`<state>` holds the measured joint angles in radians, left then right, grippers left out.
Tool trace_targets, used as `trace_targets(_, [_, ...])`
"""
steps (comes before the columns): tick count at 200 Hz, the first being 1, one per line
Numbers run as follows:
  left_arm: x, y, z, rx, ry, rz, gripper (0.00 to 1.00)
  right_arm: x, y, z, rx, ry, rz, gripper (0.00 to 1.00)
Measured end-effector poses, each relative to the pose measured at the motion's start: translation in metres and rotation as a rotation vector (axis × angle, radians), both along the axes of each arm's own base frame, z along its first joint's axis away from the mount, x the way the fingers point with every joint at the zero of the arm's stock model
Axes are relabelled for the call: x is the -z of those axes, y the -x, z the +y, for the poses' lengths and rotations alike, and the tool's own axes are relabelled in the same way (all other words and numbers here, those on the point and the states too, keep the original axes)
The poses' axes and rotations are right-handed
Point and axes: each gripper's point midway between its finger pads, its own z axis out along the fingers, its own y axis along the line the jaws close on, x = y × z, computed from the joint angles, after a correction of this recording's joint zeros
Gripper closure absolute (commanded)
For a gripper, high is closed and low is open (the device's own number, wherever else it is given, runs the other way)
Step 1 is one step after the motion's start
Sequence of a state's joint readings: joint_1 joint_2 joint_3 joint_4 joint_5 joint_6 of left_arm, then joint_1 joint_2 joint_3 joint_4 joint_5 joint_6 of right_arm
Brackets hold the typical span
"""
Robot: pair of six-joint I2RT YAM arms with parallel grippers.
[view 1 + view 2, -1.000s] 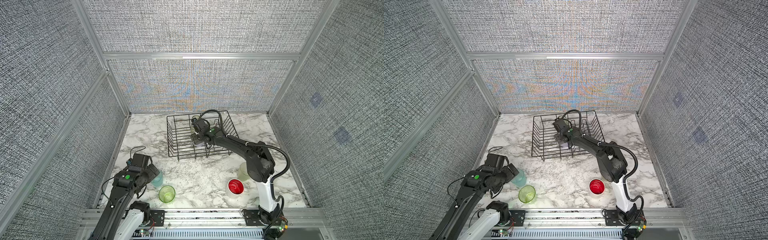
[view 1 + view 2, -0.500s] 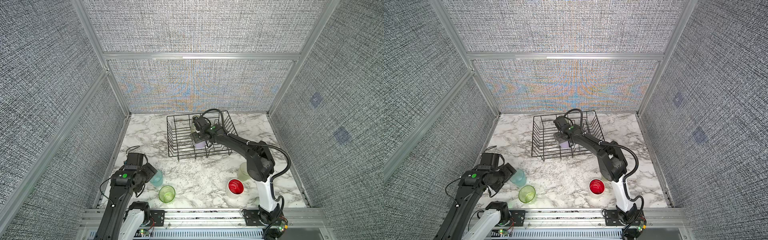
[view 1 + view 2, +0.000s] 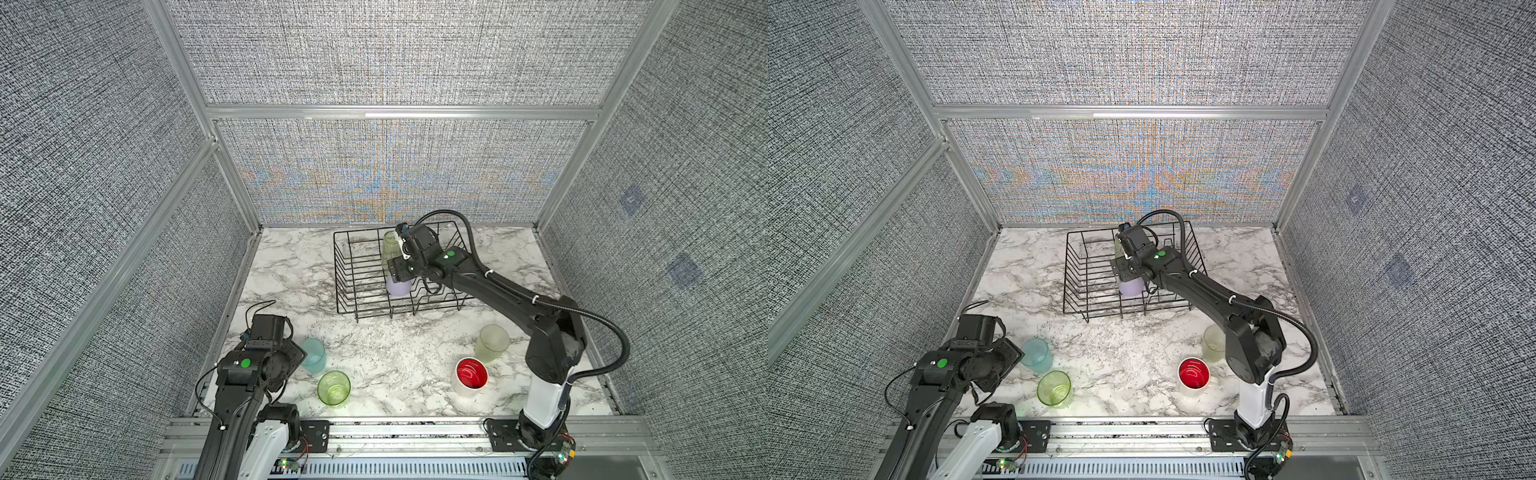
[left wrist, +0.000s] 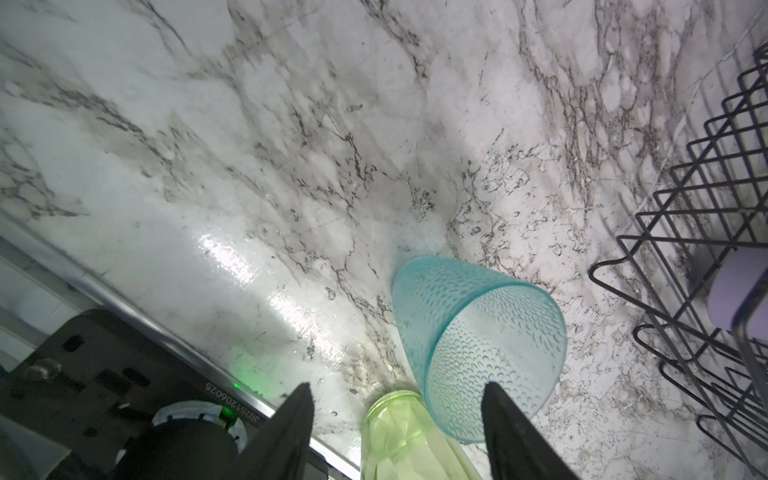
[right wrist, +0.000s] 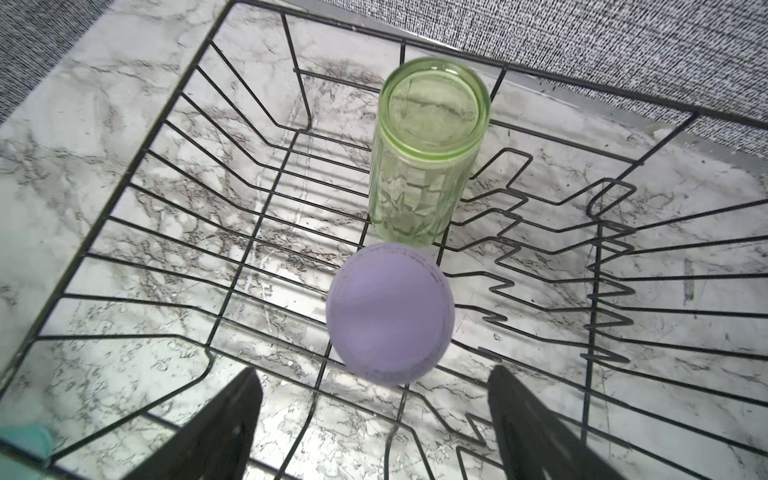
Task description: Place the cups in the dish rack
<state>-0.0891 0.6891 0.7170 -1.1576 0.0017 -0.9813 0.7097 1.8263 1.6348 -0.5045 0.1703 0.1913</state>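
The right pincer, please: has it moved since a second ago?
Yes. In a top view the right pincer has lifted off the lilac cup, which it hid before, toward the dish rack's far rim.

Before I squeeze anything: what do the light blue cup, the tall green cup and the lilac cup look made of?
Light blue cup: probably thin plastic, translucent, dimpled all over.
Tall green cup: likely glass, perhaps hard plastic; clear, glossy, thick end ring, faceted wall.
Lilac cup: probably plastic; opaque, matte, no glints.
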Motion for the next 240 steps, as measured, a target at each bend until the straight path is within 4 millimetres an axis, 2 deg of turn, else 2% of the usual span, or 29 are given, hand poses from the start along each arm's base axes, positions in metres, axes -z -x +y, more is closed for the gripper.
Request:
trace_targets(27, [0.013, 0.002, -0.004, 0.009, 0.015, 0.049, 0.37, -0.011, 0.016, -0.008, -0.021, -0.021, -0.013, 0.14])
trace_targets(45, [0.021, -0.001, -0.009, 0.023, 0.040, 0.076, 0.41, -0.016, 0.024, -0.015, -0.024, -0.031, -0.025, 0.14])
trace_targets(94, [0.040, -0.008, -0.018, 0.046, 0.084, 0.102, 0.66, -0.023, 0.048, -0.037, -0.013, -0.060, -0.059, 0.14])
trace_targets(112, [0.042, -0.011, -0.018, 0.043, 0.082, 0.097, 0.77, -0.021, 0.054, -0.046, 0.002, -0.061, -0.068, 0.14])
trace_targets(127, [0.040, -0.015, -0.018, 0.042, 0.079, 0.077, 0.91, -0.025, 0.057, -0.050, 0.009, -0.072, -0.085, 0.14])
trace_targets(136, [0.039, -0.016, -0.016, 0.039, 0.069, 0.067, 0.94, -0.027, 0.059, -0.052, 0.014, -0.082, -0.095, 0.14])
trace_targets(149, [0.032, -0.021, -0.015, 0.038, 0.065, 0.031, 0.95, -0.026, 0.061, -0.054, 0.018, -0.089, -0.097, 0.14])
trace_targets(154, [0.029, -0.023, -0.015, 0.039, 0.066, 0.018, 1.00, -0.025, 0.062, -0.055, 0.020, -0.090, -0.095, 0.14])
trace_targets(183, [0.007, -0.032, -0.015, 0.062, 0.059, -0.070, 1.00, -0.028, 0.069, -0.062, 0.040, -0.110, -0.099, 0.14])
trace_targets(212, [-0.027, -0.042, -0.017, 0.093, 0.054, -0.194, 1.00, -0.030, 0.078, -0.072, 0.063, -0.130, -0.102, 0.14])
trace_targets(240, [-0.055, -0.053, -0.032, 0.174, 0.111, -0.307, 1.00, -0.038, 0.090, -0.082, 0.076, -0.175, -0.122, 0.13])
